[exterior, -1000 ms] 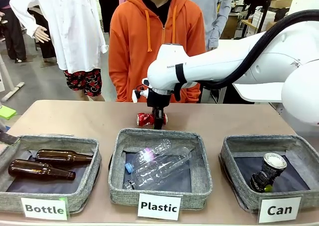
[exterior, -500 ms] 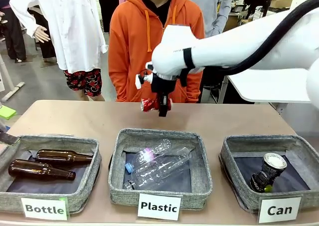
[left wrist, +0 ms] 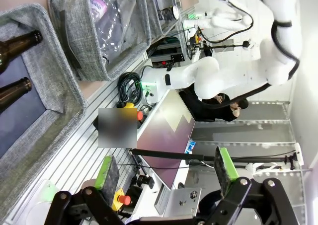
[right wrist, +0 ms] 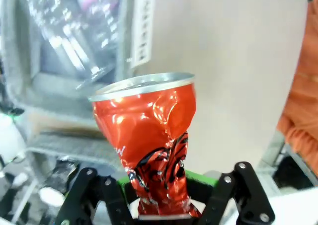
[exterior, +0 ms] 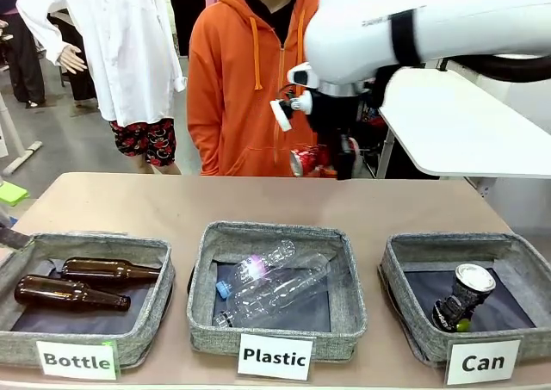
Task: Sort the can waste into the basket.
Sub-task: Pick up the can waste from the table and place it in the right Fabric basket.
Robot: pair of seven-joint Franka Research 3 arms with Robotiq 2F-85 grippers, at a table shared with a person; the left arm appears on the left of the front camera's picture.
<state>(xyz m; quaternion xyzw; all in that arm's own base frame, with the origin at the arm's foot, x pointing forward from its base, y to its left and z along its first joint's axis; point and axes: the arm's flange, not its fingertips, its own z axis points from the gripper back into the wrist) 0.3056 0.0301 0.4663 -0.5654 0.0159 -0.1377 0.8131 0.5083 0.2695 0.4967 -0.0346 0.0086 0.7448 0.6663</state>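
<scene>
Above the table's far edge, at twelve o'clock from the Plastic basket [exterior: 277, 287], the right gripper [exterior: 331, 162] clamps the crushed red can [right wrist: 151, 135] by its dented waist: light, slick, easily deformed; left gripper [left wrist: 166, 170] gapes empty.

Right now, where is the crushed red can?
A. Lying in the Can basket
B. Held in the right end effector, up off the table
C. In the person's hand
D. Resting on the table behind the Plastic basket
B: the right end effector is shut on the crushed red can, lifted above the table.
</scene>
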